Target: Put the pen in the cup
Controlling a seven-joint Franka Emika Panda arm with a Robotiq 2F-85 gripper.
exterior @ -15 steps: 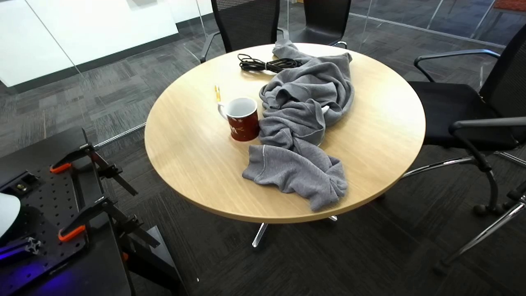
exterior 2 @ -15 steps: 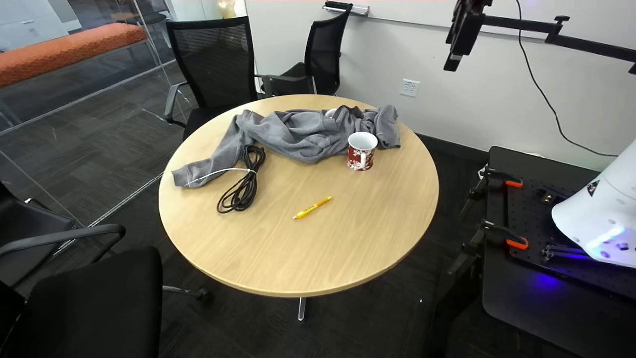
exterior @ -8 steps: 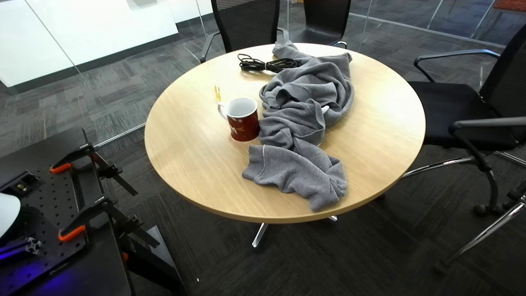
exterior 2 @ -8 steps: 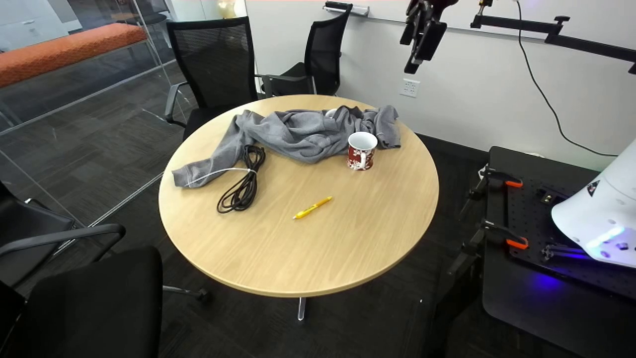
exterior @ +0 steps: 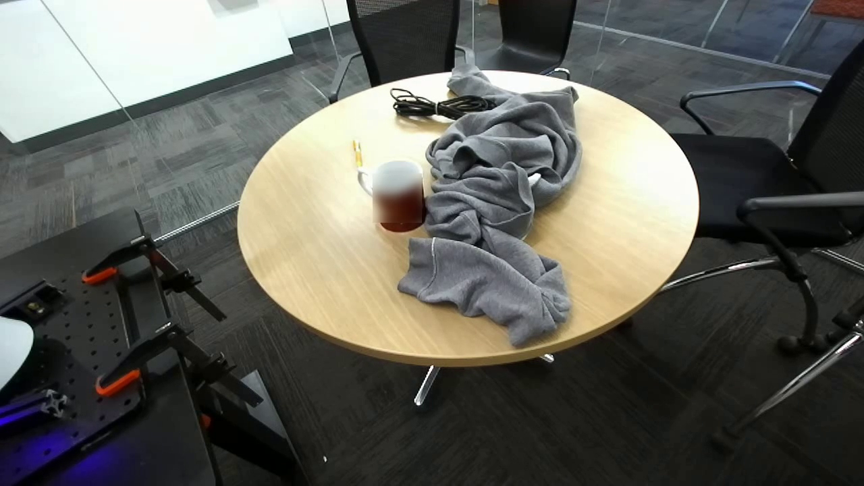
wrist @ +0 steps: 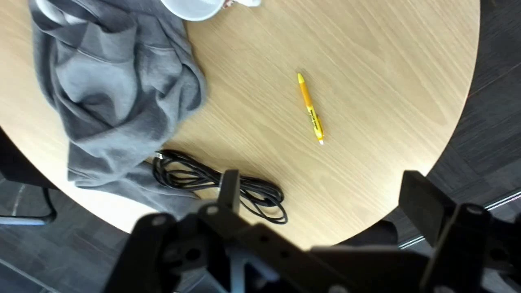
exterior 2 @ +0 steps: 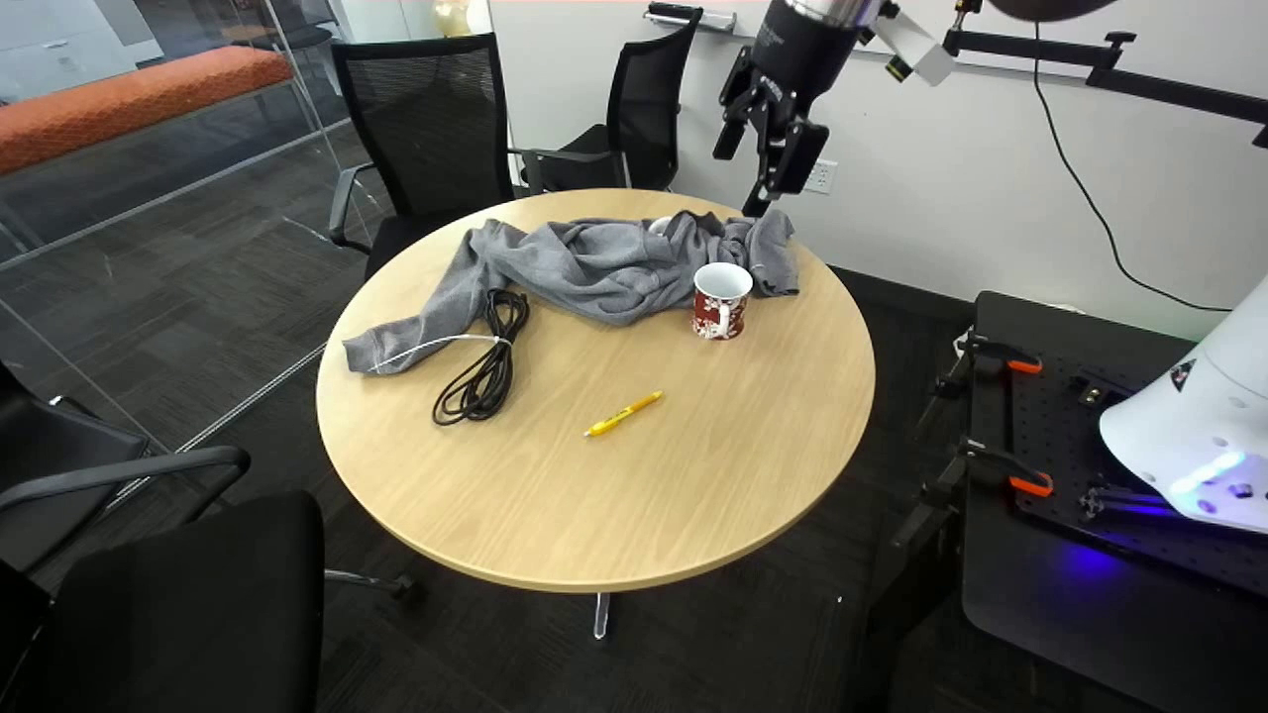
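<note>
- Your jaws are released and stand wide apart: in the wrist view they come in from the bottom, one of them hiding part of the black cable (wrist: 260, 188), the other in front of the edge of the round wooden worktop (wrist: 386, 81).
- In an exterior view your arm (exterior 2: 807, 45) enters from the top, and the jaws slant downward above the crumpled grey cloth (exterior 2: 604, 267).
- Your pen (wrist: 311, 109), thin and yellow, lies flat on the worktop. In the wrist view you see it ahead of the gap between your jaws, its white end pointing down the view; the dark lettering on it is too small to read.
- Your cup (exterior 2: 717, 303), a dark red mug with a white pattern and a pale inside, stands upright, apart from the pen. Its handle faces the side of the worktop where the pen lies. The wrist view gives you only part of it, at the top edge.
- The cloth lies just beside the cup; you cannot tell whether they touch.
- The cable is looped into a bundle against the cloth, with a pale tie around it.
- Farther out, you have black chairs (exterior 2: 421, 139) around the worktop, and orange-tipped clamps (exterior 2: 1032, 484) on a black bench (exterior 2: 1040, 614) that carries the arm's white base (exterior 2: 1209, 396).
</note>
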